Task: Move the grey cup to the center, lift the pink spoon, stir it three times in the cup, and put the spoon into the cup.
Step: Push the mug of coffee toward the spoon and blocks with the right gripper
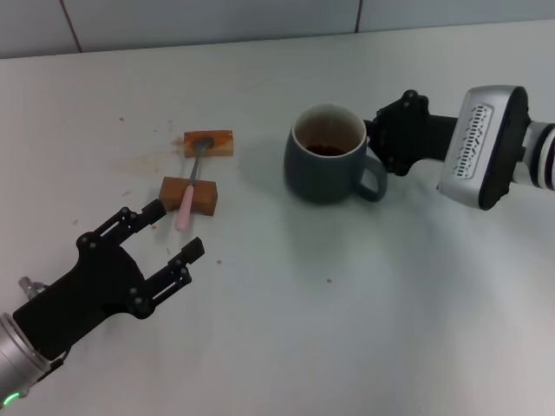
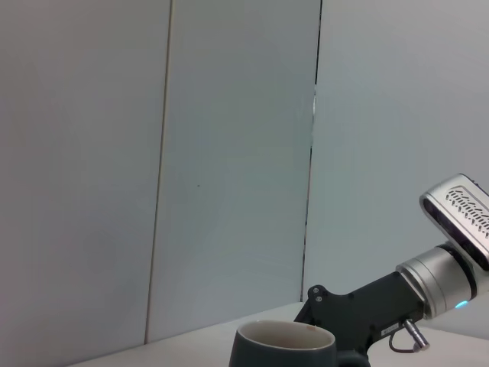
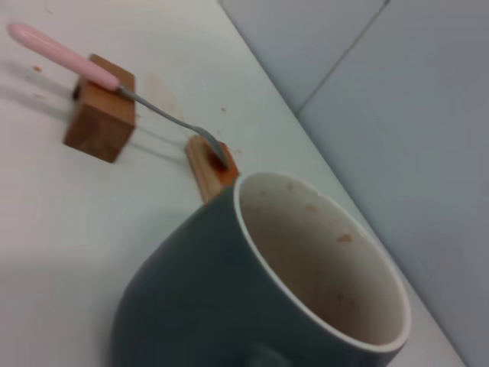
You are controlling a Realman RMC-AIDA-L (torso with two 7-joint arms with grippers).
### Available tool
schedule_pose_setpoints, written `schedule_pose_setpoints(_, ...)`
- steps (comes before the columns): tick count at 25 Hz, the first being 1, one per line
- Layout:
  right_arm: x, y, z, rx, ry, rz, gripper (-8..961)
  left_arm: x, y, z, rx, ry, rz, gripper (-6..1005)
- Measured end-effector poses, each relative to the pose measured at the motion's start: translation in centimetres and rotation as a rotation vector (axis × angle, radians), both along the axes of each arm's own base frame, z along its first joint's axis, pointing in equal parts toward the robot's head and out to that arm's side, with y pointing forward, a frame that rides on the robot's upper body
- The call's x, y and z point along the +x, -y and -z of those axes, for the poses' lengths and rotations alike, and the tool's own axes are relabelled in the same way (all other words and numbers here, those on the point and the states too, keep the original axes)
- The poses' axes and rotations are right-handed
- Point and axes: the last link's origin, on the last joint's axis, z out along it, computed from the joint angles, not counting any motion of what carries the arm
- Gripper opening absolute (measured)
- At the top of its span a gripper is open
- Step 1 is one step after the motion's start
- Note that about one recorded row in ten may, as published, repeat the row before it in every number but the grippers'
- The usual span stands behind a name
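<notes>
Black left tool (image 1: 167,234) gapes empty near pink spoon (image 1: 189,195); right tool (image 1: 375,139), grip unclear, meets glossy round grey cup (image 1: 325,165).

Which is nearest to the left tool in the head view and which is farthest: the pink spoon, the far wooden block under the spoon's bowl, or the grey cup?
From the left tool, open at the near left of the table:
1. The pink spoon, its handle end just beyond the fingertips.
2. The far wooden block, farther back, under the spoon's bowl.
3. The grey cup, off toward the right, by the right tool.
</notes>
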Motion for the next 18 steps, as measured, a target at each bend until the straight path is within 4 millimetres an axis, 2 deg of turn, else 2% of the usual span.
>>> schedule_pose_setpoints(11,-1.0,0.7,1.3,-0.063,-0.028,-0.022,14,0.0,0.0,0.0,0.0,0.0,0.0,700)
schedule_pose_setpoints(15,-0.6,0.7,1.0,-0.046,-0.045,-0.002,14,0.0,0.0,0.0,0.0,0.0,0.0,700)
schedule_pose_setpoints(18,-0.3,0.5,0.0,0.014,-0.115,0.03,14,0.0,0.0,0.0,0.0,0.0,0.0,700)
